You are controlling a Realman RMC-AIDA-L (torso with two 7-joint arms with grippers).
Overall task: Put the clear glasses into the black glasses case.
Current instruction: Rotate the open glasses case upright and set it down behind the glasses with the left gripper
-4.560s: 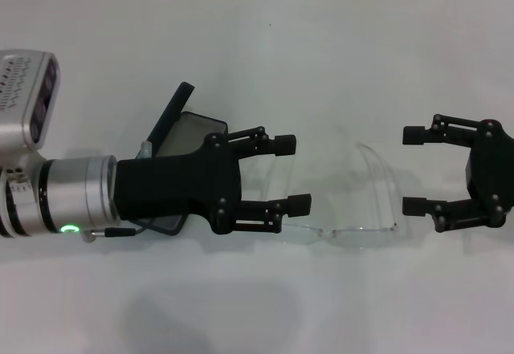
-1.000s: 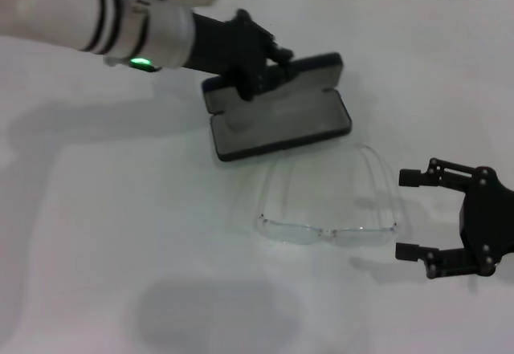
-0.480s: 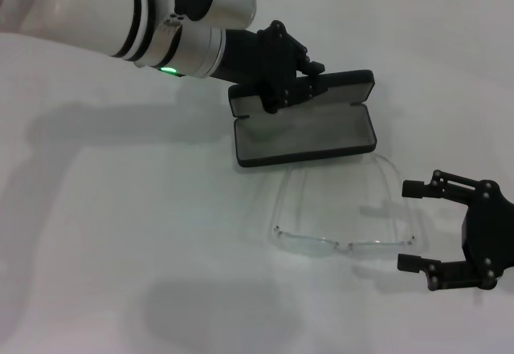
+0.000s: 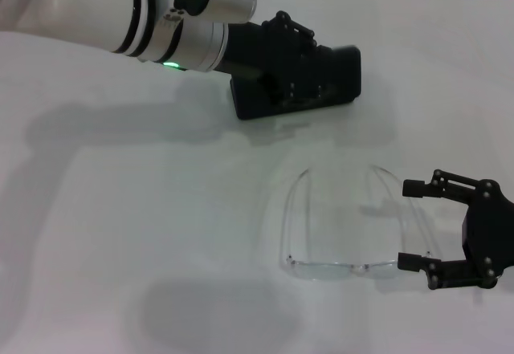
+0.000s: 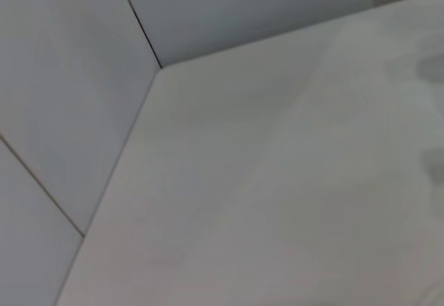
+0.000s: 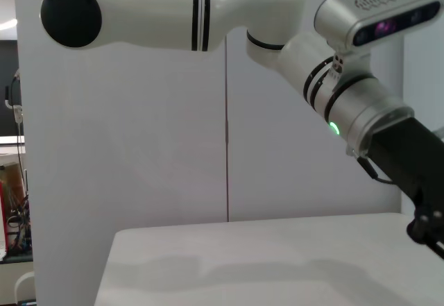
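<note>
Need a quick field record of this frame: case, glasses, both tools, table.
case: black glasses case at the far side of the table, lid looks shut, no lining visible
glasses: clear glasses lying on the table, outside the case, temples unfolded pointing toward the case
left tool: left tool on the case, fingers hard to tell apart from it
right tool: right tool open, beside the glasses' right end, contact unclear
table: white table
task state: glasses not yet in the case
</note>
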